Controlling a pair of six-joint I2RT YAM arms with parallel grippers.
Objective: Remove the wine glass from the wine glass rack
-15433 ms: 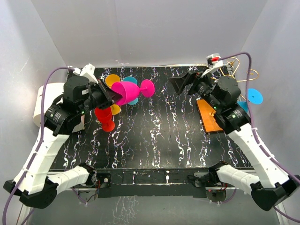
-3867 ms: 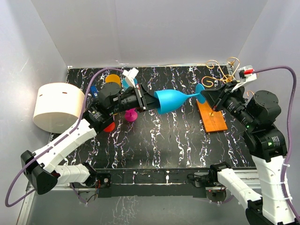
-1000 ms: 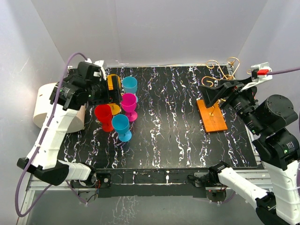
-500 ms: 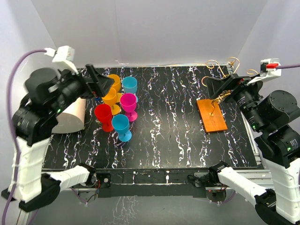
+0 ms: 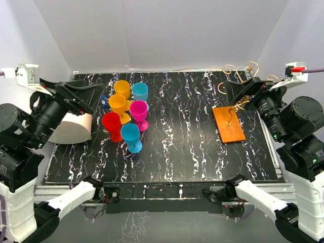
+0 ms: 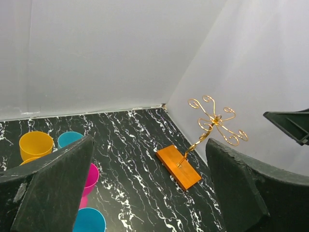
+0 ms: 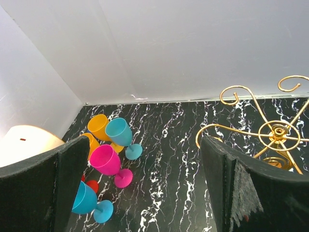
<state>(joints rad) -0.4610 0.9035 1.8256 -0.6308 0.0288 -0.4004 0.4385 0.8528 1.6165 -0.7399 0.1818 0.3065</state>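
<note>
**Rack and glasses, seen from above.** One rack (image 5: 229,125) stands at 3 o'clock on the tabletop (image 5: 182,147). It has a flat orange plate with its long axis running 11-to-5 o'clock, and a thin gold stem rising upright into curled hooks (image 7: 279,130). Six glasses (image 5: 130,132) stand mouth-up in a cluster at 9 o'clock, well apart from the rack: two orange, two blue, one magenta, one red. The left gripper (image 6: 149,145) and right gripper (image 7: 143,142) are both spread wide, holding nothing.
</note>
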